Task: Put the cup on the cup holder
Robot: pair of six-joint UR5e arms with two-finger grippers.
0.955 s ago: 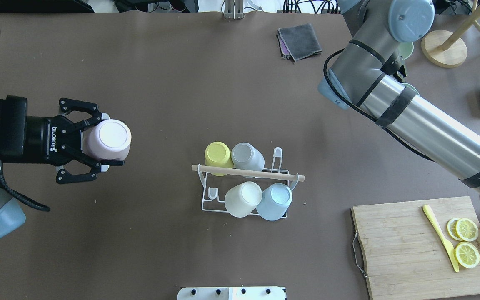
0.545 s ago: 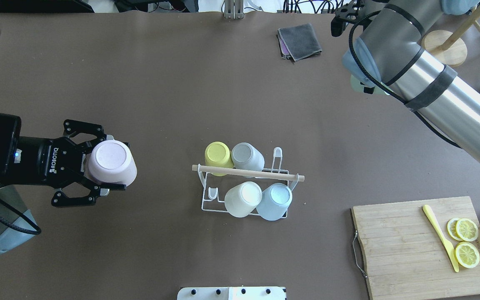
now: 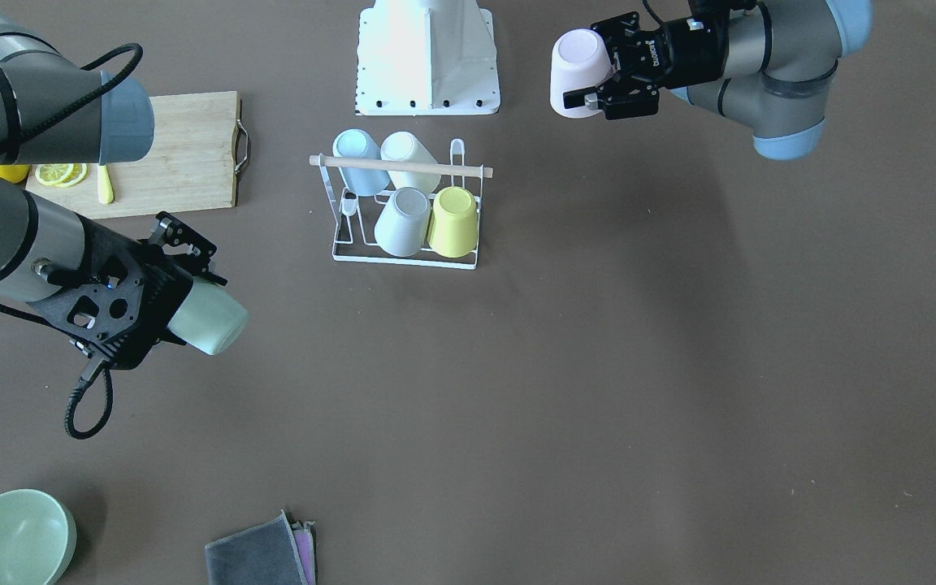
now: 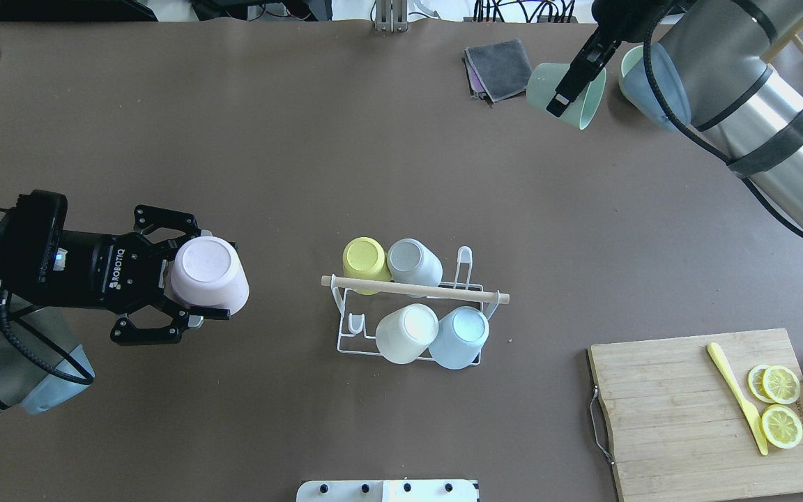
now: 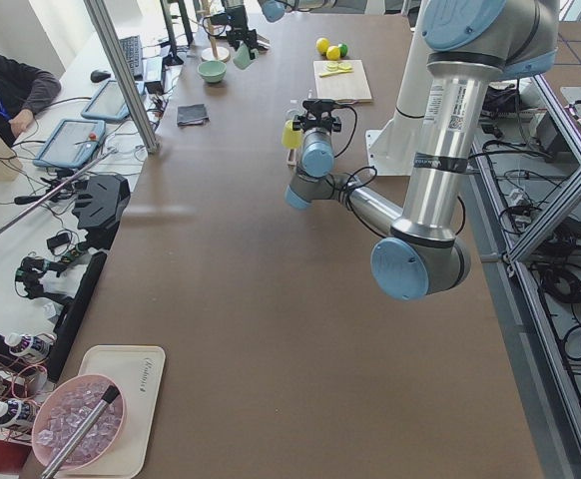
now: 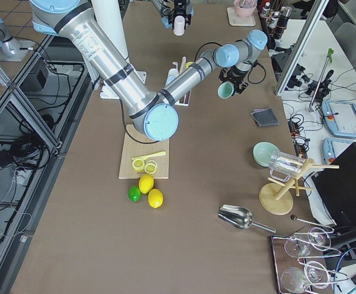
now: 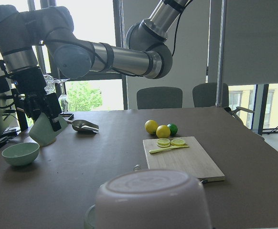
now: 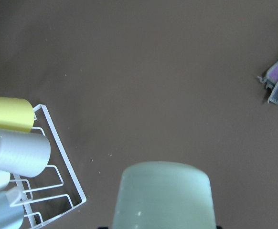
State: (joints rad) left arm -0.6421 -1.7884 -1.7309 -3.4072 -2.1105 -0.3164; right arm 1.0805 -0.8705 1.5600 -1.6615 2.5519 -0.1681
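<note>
The cup holder (image 4: 471, 259) is a white wire rack with a wooden rod handle at mid-table. It carries yellow, grey, white and light blue cups upside down. It also shows in the front view (image 3: 342, 244). My left gripper (image 4: 217, 279) is shut on a pink cup (image 4: 201, 268), bottom up, held left of the rack; the pink cup also shows in the front view (image 3: 578, 61). My right gripper (image 4: 569, 92) is shut on a pale green cup (image 4: 586, 104), tilted, above the table's far right; the green cup shows in the front view (image 3: 210, 321) too.
A grey cloth (image 4: 500, 68) lies beside the green cup. A wooden cutting board (image 4: 687, 418) with lemon slices and a yellow knife is at the near right. A green bowl (image 3: 9, 536) sits at the far right corner. The robot base (image 3: 427, 57) is in front of the rack.
My left gripper has carried the pink cup to the right, closer to the rack. My right arm has swung round, and its gripper with the green cup has come into view near the cloth.
</note>
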